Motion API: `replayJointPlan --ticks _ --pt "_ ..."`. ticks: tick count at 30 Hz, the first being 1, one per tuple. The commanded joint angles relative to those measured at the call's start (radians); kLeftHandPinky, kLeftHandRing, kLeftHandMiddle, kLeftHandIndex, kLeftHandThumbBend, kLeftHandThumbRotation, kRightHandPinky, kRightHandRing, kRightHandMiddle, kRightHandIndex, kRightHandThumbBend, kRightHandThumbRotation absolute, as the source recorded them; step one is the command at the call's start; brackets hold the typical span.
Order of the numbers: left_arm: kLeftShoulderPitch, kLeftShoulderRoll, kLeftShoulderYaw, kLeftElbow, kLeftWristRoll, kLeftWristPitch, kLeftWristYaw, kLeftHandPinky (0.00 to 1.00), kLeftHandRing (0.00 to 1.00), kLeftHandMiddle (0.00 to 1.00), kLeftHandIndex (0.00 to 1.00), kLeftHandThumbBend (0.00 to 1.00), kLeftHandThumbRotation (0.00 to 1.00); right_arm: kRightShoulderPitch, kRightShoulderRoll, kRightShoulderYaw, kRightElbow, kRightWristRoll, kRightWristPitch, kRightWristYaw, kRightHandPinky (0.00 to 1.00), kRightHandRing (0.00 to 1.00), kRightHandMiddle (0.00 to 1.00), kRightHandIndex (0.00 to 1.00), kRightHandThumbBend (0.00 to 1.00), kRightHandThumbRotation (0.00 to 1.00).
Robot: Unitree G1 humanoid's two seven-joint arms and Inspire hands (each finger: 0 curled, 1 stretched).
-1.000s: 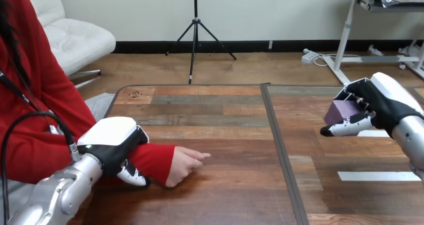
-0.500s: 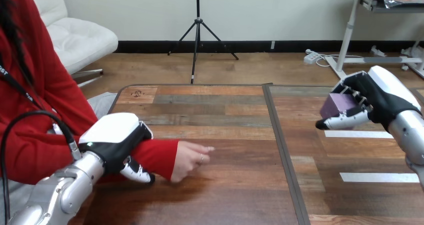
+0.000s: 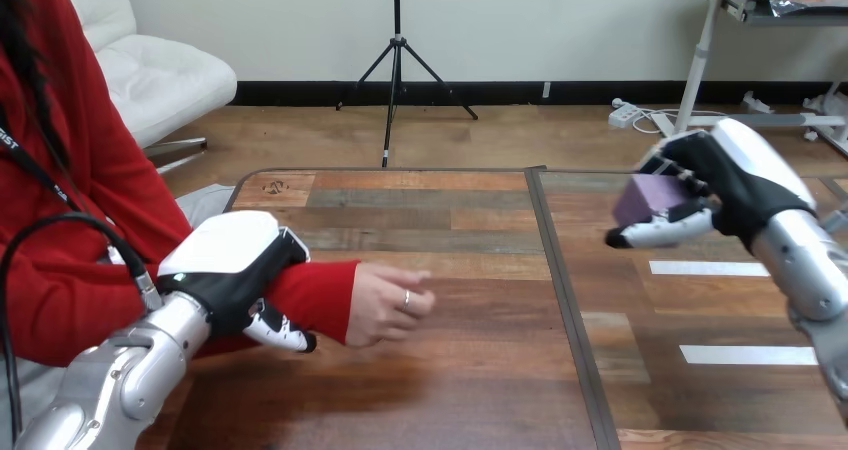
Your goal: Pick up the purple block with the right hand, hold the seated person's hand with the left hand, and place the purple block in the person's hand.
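Table (image 3: 450,370) was the base, with both arms coming in low. The left arm (image 3: 120,380) angled up from the bottom-left corner, its silver forearm rising toward the person. The right arm (image 3: 805,265) came in from the right edge, raised off the table with the wrist turned inward. The person's forearm (image 3: 322,295), in a red sleeve, lay across the table under the left hand. The left hand (image 3: 225,270) sat back-up on top of that sleeve, clamped round it; its thumb (image 3: 280,330) hooked underneath, and the other fingers were hidden behind the sleeve. The person's hand (image 3: 385,305) stuck out just past the left hand's thumb side, loosely curled and holding nothing. The right hand (image 3: 740,185) was in the air, well apart from the left hand, fingers curled over the top of the purple block (image 3: 645,198) and thumb (image 3: 655,232) stretched along its underside, pinching it. The block sat at the fingertip end of the right hand, clear of the table. Versus 0.5 s ago, the right hand and block had shifted inward toward the table's centre seam and a little higher. The left hand was in near enough the same place on the sleeve. The person's fingers had curled in more.
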Motion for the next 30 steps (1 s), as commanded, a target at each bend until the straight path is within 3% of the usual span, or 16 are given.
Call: replayJointPlan --ticks 1,9,30 --pt "-0.189 -0.051 0.08 -0.16 -0.056 -0.041 0.07 0.21 0.27 0.33 0.33 0.7 0.0 -0.059 0.03 -0.026 -0.112 0.036 -0.013 0.005 0.46 0.45 0.48 0.49 0.75 0.0" --pt "-0.227 -0.08 0.081 -0.15 -0.064 -0.059 0.077 0.22 0.27 0.33 0.33 0.68 0.0 -0.062 0.047 -0.025 -0.15 0.038 -0.01 0.016 0.44 0.44 0.48 0.48 0.75 0.0" --pt "-0.317 -0.163 0.073 -0.132 -0.053 -0.037 0.092 0.21 0.26 0.32 0.32 0.69 0.0 -0.073 0.104 0.001 -0.26 0.02 0.034 0.052 0.4 0.42 0.47 0.48 0.74 0.0"
